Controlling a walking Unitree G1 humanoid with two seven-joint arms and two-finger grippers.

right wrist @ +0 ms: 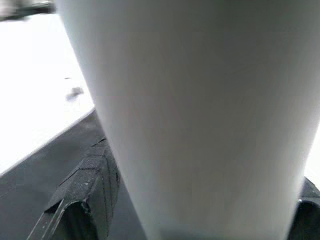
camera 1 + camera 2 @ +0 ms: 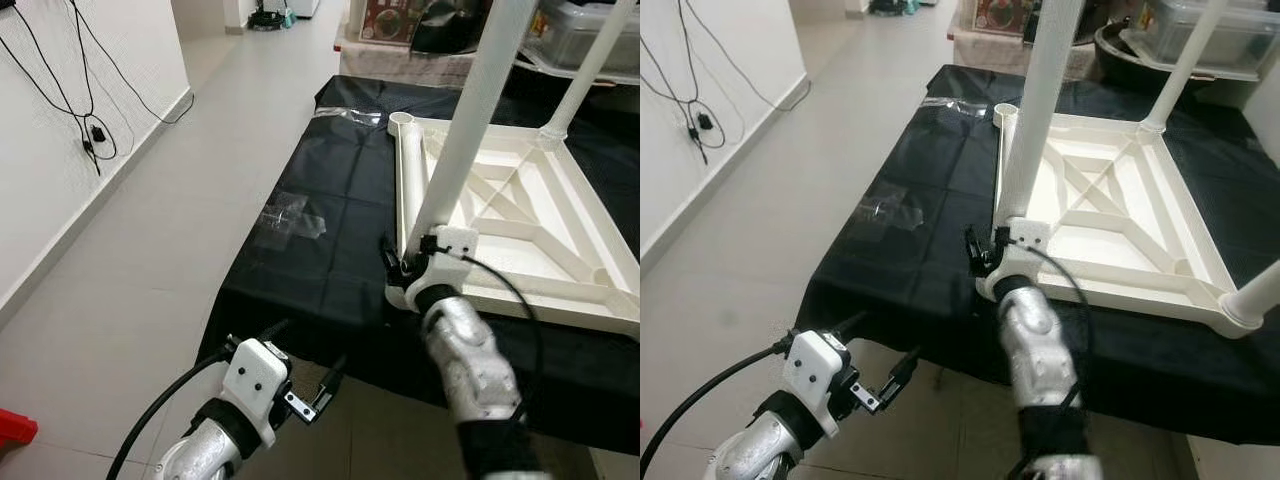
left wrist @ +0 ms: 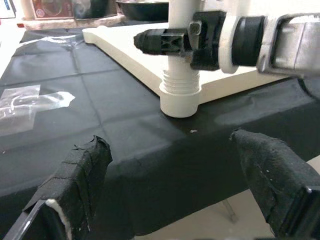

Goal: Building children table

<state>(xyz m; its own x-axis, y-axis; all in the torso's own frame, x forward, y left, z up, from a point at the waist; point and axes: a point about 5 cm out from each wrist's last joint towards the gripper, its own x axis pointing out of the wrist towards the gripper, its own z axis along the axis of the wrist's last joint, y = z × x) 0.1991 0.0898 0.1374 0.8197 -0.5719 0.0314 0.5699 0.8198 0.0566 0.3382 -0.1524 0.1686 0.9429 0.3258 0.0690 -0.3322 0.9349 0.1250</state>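
Now holding the right gripper open around the white table leg (image 2: pixel 470 120) low down, right at the near corner socket of the upside-down table top (image 2: pixel 520 215). Resting on a black cloth (image 2: pixel 320 240). Hanging the left gripper (image 2: pixel 305 375) wide open, just off the cloth's edge.

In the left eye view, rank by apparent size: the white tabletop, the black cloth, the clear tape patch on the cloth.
1. black cloth
2. white tabletop, lying upside down on the cloth
3. clear tape patch

The gaps look plain; nearness hardly matters.
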